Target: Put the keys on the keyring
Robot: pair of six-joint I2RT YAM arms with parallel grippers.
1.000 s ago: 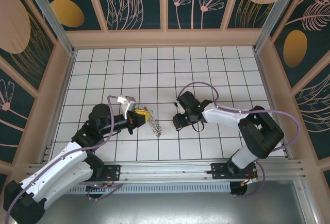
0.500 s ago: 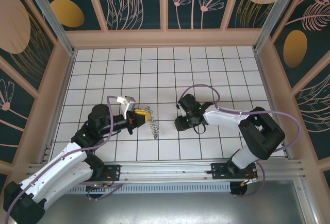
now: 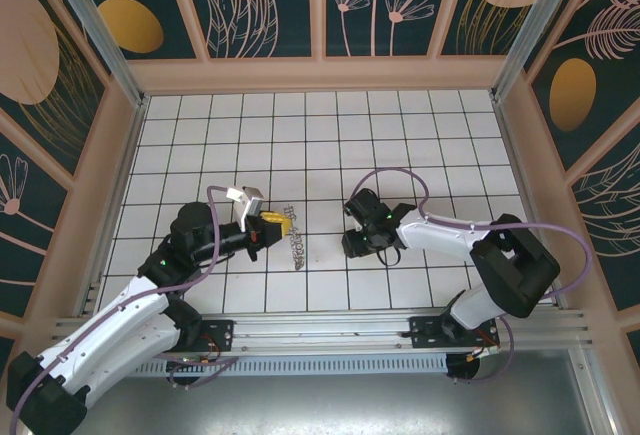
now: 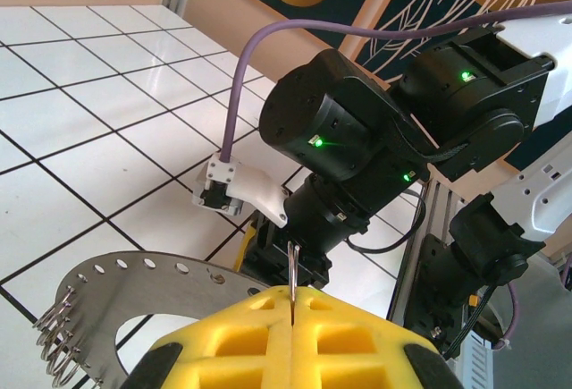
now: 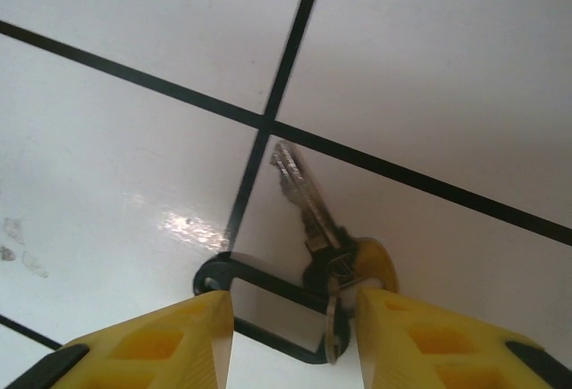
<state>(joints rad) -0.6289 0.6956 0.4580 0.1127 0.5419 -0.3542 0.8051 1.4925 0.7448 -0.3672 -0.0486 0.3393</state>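
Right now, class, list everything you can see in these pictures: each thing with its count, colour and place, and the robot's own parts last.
table: one, white tiles with black lines, under both arms
wall panels: several, dark teal with plant patterns, round the table
keyring plate: one, grey perforated metal, clamped in the left pincer
rings: several, silver, at the plate's end
keys: small bunch, count unclear, silver and brass-coloured, on the table
key tag: one, black frame, beside the keys
left pincer: one, yellow, shut on the plate
right pincer: one, yellow, open, astride keys and tag
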